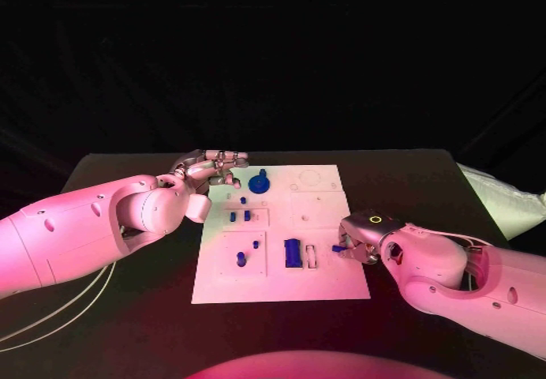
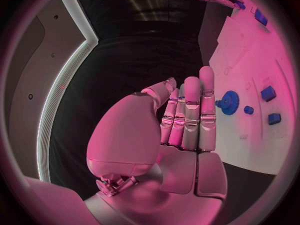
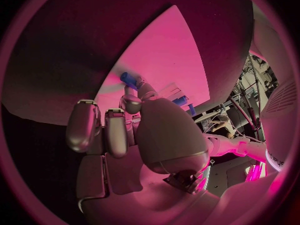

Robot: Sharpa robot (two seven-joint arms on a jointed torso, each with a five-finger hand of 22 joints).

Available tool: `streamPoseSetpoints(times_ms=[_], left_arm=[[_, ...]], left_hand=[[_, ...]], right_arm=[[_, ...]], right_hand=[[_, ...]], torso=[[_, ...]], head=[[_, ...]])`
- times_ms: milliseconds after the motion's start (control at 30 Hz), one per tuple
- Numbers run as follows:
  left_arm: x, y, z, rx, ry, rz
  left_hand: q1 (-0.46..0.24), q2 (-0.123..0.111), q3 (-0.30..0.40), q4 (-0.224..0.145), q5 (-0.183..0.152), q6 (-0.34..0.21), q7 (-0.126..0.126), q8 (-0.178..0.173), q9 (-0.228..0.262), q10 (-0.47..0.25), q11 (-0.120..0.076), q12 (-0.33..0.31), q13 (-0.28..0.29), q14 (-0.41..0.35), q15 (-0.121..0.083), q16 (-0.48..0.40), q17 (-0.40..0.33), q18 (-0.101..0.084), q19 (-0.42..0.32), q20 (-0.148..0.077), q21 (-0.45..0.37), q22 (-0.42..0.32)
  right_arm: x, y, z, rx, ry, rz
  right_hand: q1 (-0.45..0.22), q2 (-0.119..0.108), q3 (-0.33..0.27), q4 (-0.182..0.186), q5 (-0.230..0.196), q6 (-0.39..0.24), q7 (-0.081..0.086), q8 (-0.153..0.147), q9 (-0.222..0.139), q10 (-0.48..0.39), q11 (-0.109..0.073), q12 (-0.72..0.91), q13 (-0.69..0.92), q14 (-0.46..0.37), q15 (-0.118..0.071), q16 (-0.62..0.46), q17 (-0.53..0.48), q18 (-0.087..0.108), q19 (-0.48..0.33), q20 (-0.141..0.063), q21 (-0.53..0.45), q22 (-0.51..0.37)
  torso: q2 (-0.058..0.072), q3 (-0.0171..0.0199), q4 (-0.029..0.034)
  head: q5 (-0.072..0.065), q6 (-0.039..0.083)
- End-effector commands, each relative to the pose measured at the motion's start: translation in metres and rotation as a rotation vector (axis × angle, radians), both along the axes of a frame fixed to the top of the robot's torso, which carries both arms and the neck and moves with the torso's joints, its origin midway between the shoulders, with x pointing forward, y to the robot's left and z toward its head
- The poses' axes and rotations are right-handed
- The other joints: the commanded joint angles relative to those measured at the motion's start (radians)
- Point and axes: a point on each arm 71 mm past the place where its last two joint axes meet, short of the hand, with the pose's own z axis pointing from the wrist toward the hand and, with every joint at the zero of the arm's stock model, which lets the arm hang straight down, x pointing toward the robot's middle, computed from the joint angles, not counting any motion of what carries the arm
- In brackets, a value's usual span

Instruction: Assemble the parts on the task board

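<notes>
The white task board [image 1: 330, 280] lies in the middle of the black table. A blue gear [image 1: 260, 184] stands near its far left corner, and a blue block [image 1: 293, 253] stands upright near the middle front. Several small blue parts [image 1: 240, 215] sit in the left slots. My left hand [image 1: 211, 170] hovers at the board's far left corner, fingers stretched out and holding nothing; in the left wrist view the gear [image 2: 229, 102] lies just beyond its fingertips [image 2: 206, 75]. My right hand [image 1: 362, 245] is over the board's right edge and pinches a small blue part [image 3: 129, 78] between thumb and finger.
A white bag [image 1: 501, 197] lies at the table's right edge. Thin cables [image 1: 46, 316] hang under my left arm. The board's far right quarter [image 1: 313, 185] holds only pale recesses.
</notes>
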Motion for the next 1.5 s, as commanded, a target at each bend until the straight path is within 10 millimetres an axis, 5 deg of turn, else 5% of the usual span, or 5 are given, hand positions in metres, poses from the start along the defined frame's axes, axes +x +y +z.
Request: streamPoseSetpoints(times_ms=[33,300,633,1133,1500], left_arm=[[-0.001,-0.002,0.001,-0.009,-0.006,-0.02],[-0.001,-0.003,0.001,-0.008,-0.006,-0.02],[-0.001,-0.003,0.001,-0.009,-0.006,-0.021],[-0.001,-0.005,0.001,-0.01,-0.005,-0.024],[-0.001,-0.005,0.001,-0.011,-0.004,-0.027]], left_hand=[[-0.006,0.007,0.002,-0.003,0.006,-0.004,0.0,0.005,0.0,-0.007,0.0,0.005,-0.002,0.005,-0.002,0.006,-0.001,0.012,0.004,0.001,-0.004,-0.001],[-0.006,0.007,0.002,-0.003,0.006,-0.004,0.0,0.005,0.0,-0.007,0.0,0.005,-0.002,0.005,-0.002,0.006,-0.001,0.012,0.004,0.001,-0.004,-0.001],[-0.006,0.007,0.002,-0.003,0.006,-0.004,0.0,0.005,0.0,-0.007,0.0,0.005,-0.002,0.005,-0.002,0.006,-0.001,0.012,0.004,0.001,-0.004,-0.001],[-0.006,0.007,0.002,-0.003,0.006,-0.004,0.0,0.005,0.0,-0.007,0.0,0.005,-0.002,0.005,-0.002,0.006,-0.001,0.012,0.004,0.001,-0.004,-0.001],[-0.006,0.007,0.003,-0.005,0.005,-0.006,0.0,0.007,0.0,-0.01,0.0,0.009,-0.002,0.004,-0.002,0.008,-0.004,0.012,0.004,0.001,-0.005,-0.002]], right_arm=[[-0.006,-0.009,-0.014,0.039,0.068,-0.077],[-0.004,-0.014,-0.004,0.335,0.147,-0.231],[-0.005,-0.008,0.003,0.476,0.207,-0.291],[-0.005,0.01,-0.003,0.471,0.302,-0.265],[-0.002,0.022,-0.008,0.47,0.334,-0.262]], right_hand=[[0.014,0.02,0.091,-0.052,0.008,0.003,0.001,-0.001,0.003,0.003,-0.007,-0.008,-0.002,0.058,-0.001,0.0,0.018,-0.01,0.003,-0.007,0.003,0.007],[-0.102,-0.052,0.277,-0.03,-0.002,-0.002,0.005,-0.013,0.01,-0.008,-0.002,-0.052,-0.032,0.052,0.003,-0.027,-0.009,-0.004,-0.009,-0.002,-0.016,-0.024],[-0.194,-0.09,0.333,0.002,0.031,0.008,0.002,-0.012,0.019,0.016,-0.003,-0.022,-0.006,0.059,0.001,-0.012,0.015,-0.007,0.0,-0.005,-0.007,-0.007],[-0.282,-0.093,0.317,0.041,0.152,0.033,-0.008,0.0,0.035,0.058,-0.011,0.047,0.056,0.066,-0.005,0.009,0.046,-0.014,0.017,-0.01,0.014,0.033],[-0.312,-0.09,0.297,0.057,0.171,0.041,-0.011,0.004,0.041,0.069,-0.013,0.069,0.079,0.066,-0.007,0.012,0.05,-0.014,0.019,-0.011,0.017,0.038]], torso=[[0.0,0.0007,-0.0006],[0.0,-0.001,0.0008],[0.002,0.0012,-0.0011],[0.001,0.0009,-0.0011],[0.001,0.0007,-0.0007]], head=[[0.002,0.001],[-0.001,0.005],[0.004,0.003],[0.005,0.0],[0.009,-0.003]])
